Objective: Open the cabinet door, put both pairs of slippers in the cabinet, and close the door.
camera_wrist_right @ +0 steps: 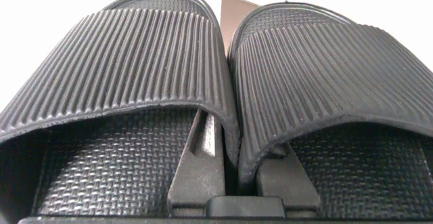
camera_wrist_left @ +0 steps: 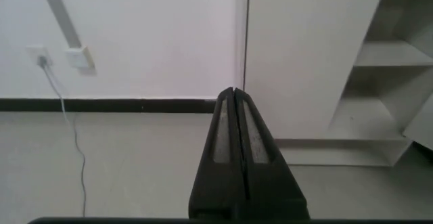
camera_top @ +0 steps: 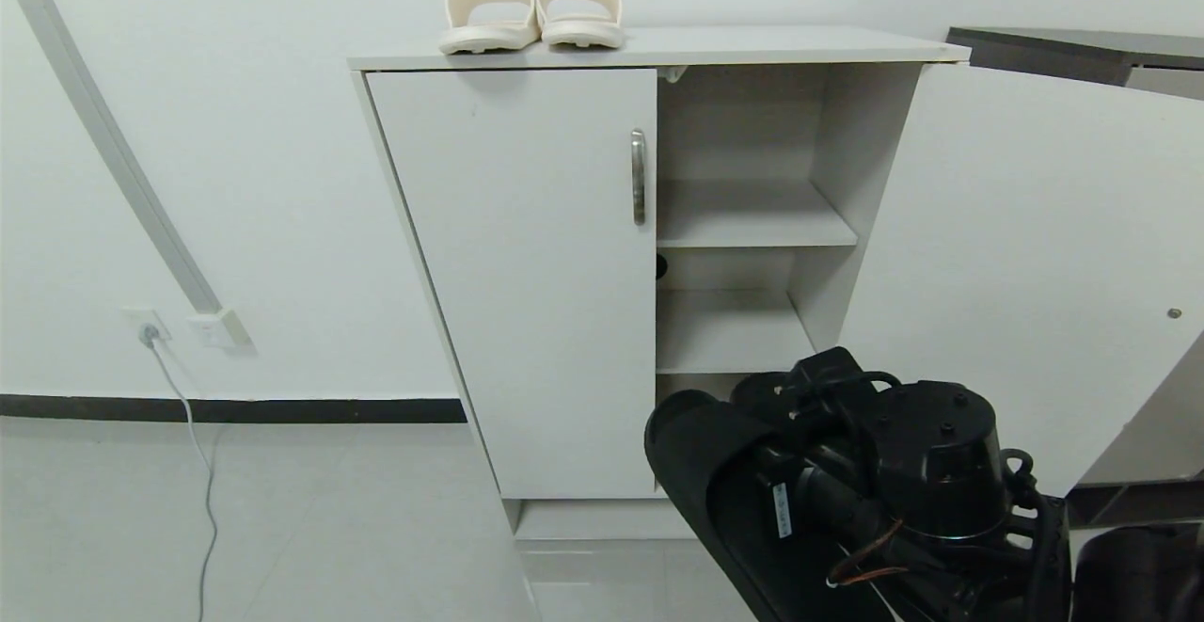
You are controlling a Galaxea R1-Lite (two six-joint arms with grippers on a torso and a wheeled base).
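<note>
The cabinet [camera_top: 513, 274] door [camera_top: 1025, 255] is open. The right gripper [camera_wrist_right: 233, 143] pinches the black slippers [camera_top: 715, 453] between its fingers at lower centre, not yet shelved. The pale slippers [camera_top: 531, 15] sit on top; the left gripper [camera_wrist_left: 233, 99] has its fingers pressed together.

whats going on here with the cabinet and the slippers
The right gripper holds a pair of black slippers, pinched together, low in front of the cabinet. The cabinet's right door stands open, showing its shelves; the left door is shut. A cream pair sits on top. The left gripper is shut, holding nothing.
</note>
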